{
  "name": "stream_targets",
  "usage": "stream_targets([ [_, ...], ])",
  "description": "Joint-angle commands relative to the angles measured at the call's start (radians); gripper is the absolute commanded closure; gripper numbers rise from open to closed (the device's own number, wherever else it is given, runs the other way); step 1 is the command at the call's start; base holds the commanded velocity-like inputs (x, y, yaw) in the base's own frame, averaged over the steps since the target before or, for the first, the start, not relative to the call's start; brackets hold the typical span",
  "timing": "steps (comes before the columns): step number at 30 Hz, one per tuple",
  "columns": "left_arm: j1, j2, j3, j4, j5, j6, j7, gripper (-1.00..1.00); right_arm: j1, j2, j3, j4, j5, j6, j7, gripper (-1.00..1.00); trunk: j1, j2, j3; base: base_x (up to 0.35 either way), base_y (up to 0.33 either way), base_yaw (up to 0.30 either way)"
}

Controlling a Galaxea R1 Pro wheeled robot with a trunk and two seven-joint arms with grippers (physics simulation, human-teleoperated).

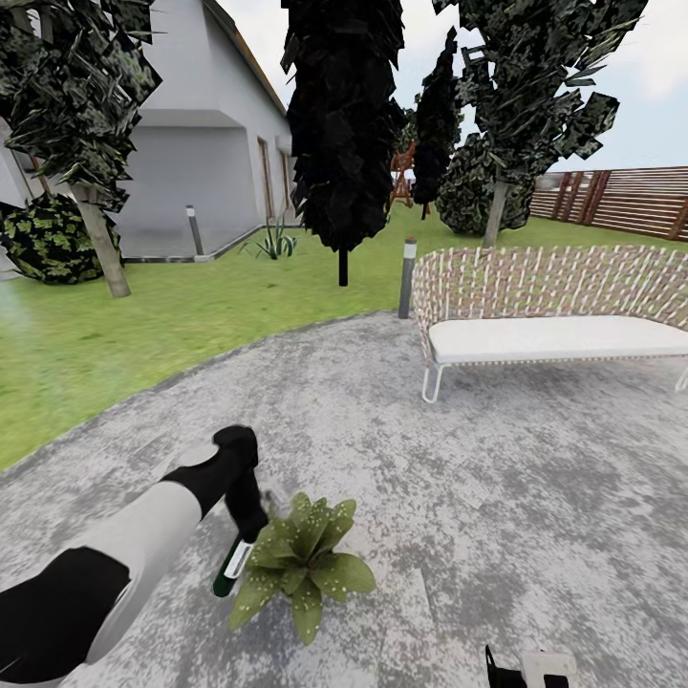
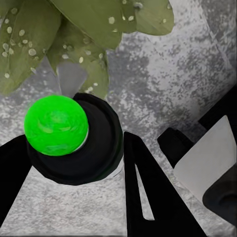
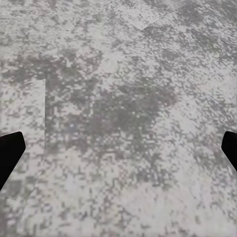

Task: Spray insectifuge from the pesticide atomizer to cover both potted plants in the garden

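Pesticide atomizer (image 1: 230,566), dark green, white label, in left pincer (image 1: 250,524)

No text can be read (the pesticide atomizer (image 1: 229,566) label looks blank).

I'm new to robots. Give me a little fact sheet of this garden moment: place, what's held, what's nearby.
place: round grey paved patio beside a lawn
left gripper: shut on the pesticide atomizer, right beside the potted plant
atomizer top: bright green in the left wrist view
potted plant: speckled leaves, on the patio
right gripper: open, above bare paving
nearby: wicker bench, trees, slatted fence, house
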Motion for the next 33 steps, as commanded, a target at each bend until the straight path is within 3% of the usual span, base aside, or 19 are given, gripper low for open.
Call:
stream_targets([
  [1,0.002,0.004,-0.001,0.000,-0.009,0.007,-0.011,1.00,-0.001,0.000,-0.003,0.002,0.011,-0.003,-0.007,-1.00,0.000,0.000,-0.001,0.000,0.000,0.000],
  [5,0.005,0.039,0.000,0.010,-0.010,-0.065,-0.015,1.00,-0.001,0.000,-0.004,0.002,0.011,-0.002,-0.007,-1.00,0.000,0.000,-0.001,0.000,0.000,0.000],
  [12,0.000,0.028,-0.002,0.011,-0.007,-0.082,-0.018,1.00,-0.001,0.000,-0.004,0.002,0.011,-0.002,-0.007,-1.00,0.000,0.000,-0.001,0.005,0.001,0.000],
  [14,-0.003,0.025,-0.037,0.003,-0.005,-0.080,-0.019,1.00,-0.001,0.000,-0.004,0.000,0.011,-0.002,-0.007,-1.00,0.000,0.000,-0.001,0.151,0.134,0.000],
  [21,0.000,0.026,-0.060,0.000,-0.004,-0.082,-0.020,1.00,-0.001,0.000,-0.004,0.000,0.011,-0.002,-0.007,-1.00,0.000,0.000,-0.001,0.102,0.096,0.000],
  [25,0.013,0.044,-0.062,0.013,-0.007,-0.091,-0.018,1.00,-0.001,0.000,-0.004,0.000,0.011,-0.002,-0.007,-1.00,0.000,0.000,-0.001,0.001,0.001,0.000],
  [28,0.049,0.068,-0.060,0.015,-0.008,-0.146,-0.012,1.00,-0.001,0.000,-0.004,0.000,0.011,-0.002,-0.007,-1.00,0.000,0.000,-0.001,0.000,0.000,0.000],
  [33,0.057,0.075,-0.052,0.013,-0.007,-0.156,-0.010,1.00,-0.001,0.000,-0.004,0.000,0.011,-0.003,-0.007,-1.00,0.000,0.000,-0.001,0.000,0.000,0.000],
])
